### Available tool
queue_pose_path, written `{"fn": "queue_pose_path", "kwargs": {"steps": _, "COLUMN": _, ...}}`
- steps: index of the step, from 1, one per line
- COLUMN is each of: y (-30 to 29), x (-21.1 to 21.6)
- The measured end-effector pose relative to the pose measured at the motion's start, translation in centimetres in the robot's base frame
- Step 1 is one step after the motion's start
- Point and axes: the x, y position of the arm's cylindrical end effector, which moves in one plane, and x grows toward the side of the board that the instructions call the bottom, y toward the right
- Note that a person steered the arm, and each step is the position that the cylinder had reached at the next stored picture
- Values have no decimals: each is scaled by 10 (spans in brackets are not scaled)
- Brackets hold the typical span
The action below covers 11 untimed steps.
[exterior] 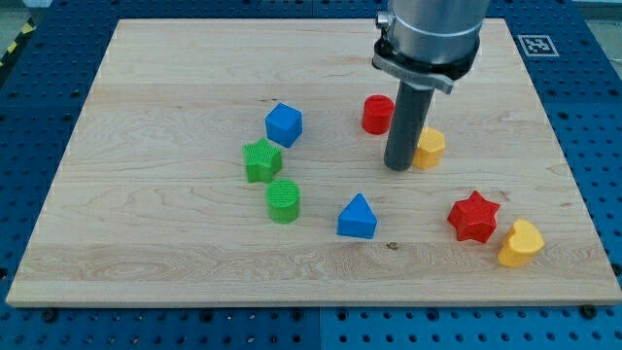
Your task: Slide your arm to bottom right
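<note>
- Wooden board (146, 272): lay flat on a blue pegboard table (29, 117) and carried every block; its bottom-right corner sat well down and to the view's right of my tip (399, 168).
- Yellow heart block (521, 243): sat lowest in view, far down-right of my tip, closest of all blocks to that corner.
- Red star block (473, 216): stood just up-left of the heart, touching it or nearly so, and down-right of my tip, apart from it.
- Blue triangular block (357, 217): rested below my tip and slightly to the view's left, near but not touching.
- Green cylinder (284, 200): stood left of and a little lower than my tip, well apart.
- My tip: rested on the board right of its middle, in its lower half.
- Yellow block (429, 148), shape unclear: sat just to the view's right of my tip, against the rod or almost so; contact could not be told.
- Green star block (261, 160): lay well to the left of my tip at about its height, just above the green cylinder.
- Blue block (284, 124), cube-like: sat up-left of my tip, well apart.
- Red cylinder (377, 114): stood just above my tip and slightly left, beside the rod.
- Grey arm housing (428, 39): rose straight above my tip at the view's top and ended in the bare dark rod, with no claw to open or clench.
- Printed marker (534, 44): showed far up-right of my tip, at the board's top-right corner.
</note>
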Motion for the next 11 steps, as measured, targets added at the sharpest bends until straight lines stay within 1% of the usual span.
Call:
{"fn": "queue_pose_path", "kwargs": {"steps": 1, "y": 19, "x": 23}}
{"fn": "queue_pose_path", "kwargs": {"steps": 2, "y": 36, "x": 30}}
{"fn": "queue_pose_path", "kwargs": {"steps": 3, "y": 36, "x": 30}}
{"fn": "queue_pose_path", "kwargs": {"steps": 4, "y": 51, "x": 29}}
{"fn": "queue_pose_path", "kwargs": {"steps": 7, "y": 121, "x": 41}}
{"fn": "queue_pose_path", "kwargs": {"steps": 9, "y": 192, "x": 53}}
{"fn": "queue_pose_path", "kwargs": {"steps": 10, "y": 204, "x": 109}}
{"fn": "queue_pose_path", "kwargs": {"steps": 11, "y": 185, "x": 141}}
